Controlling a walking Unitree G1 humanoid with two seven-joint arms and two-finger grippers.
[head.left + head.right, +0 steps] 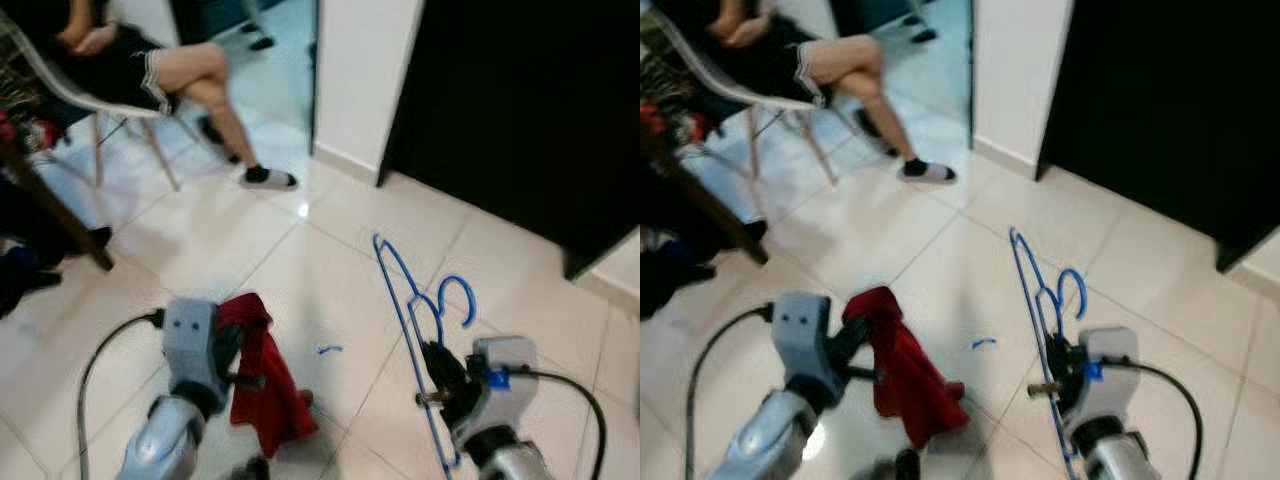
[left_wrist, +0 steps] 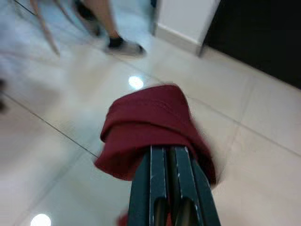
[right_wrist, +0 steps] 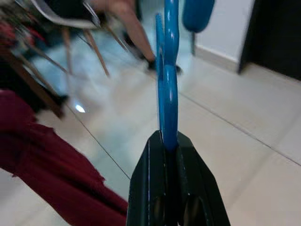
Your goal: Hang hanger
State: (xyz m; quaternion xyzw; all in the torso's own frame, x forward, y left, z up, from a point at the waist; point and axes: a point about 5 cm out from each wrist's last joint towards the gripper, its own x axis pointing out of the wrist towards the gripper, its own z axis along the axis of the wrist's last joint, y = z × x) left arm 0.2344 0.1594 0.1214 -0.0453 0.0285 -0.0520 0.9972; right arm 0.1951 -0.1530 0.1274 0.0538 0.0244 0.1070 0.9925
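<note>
My right gripper (image 1: 437, 362) is shut on a thin blue wire hanger (image 1: 410, 300), held above the tiled floor with its hook (image 1: 460, 295) pointing up and to the right. In the right wrist view the blue hanger (image 3: 167, 70) rises straight out from between the black fingers (image 3: 155, 188). My left gripper (image 1: 232, 352) is shut on a dark red cloth (image 1: 268, 385), which drapes down from the fingers. The left wrist view has the red cloth (image 2: 150, 127) bunched over the closed fingers (image 2: 162, 188).
A person sits on a white chair (image 1: 70, 90) at the upper left, one foot (image 1: 268, 178) on the floor. A white wall corner (image 1: 365, 80) and a dark doorway (image 1: 530, 110) stand ahead. A small blue scrap (image 1: 329, 349) lies on the tiles. Dark furniture (image 1: 40, 220) is at left.
</note>
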